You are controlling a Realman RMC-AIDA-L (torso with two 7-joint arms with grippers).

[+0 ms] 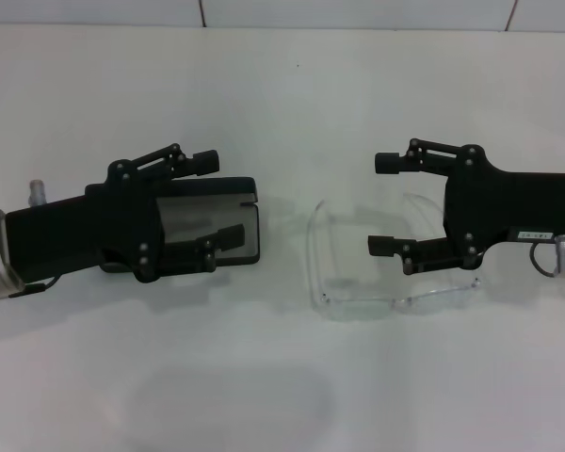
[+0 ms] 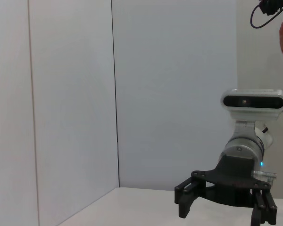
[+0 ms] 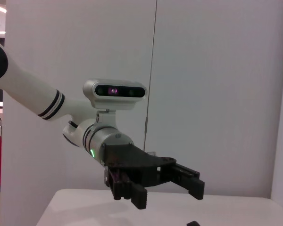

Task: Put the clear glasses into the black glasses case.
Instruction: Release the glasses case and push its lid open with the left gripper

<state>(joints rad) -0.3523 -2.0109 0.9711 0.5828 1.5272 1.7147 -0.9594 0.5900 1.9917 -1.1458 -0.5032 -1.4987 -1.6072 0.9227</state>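
Right gripper (image 1: 388, 203) wide, at 3 o'clock of clear glasses (image 1: 377, 282). Left gripper (image 1: 217, 198) wide over open black glasses case (image 1: 250, 221). Pre-grasp; next, lower left gripper to case.

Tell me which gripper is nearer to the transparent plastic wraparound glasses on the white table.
Right. The right gripper hangs open over the clear glasses' far arm. The left gripper, also open, is off to their left, over the open black rectangular glasses case.
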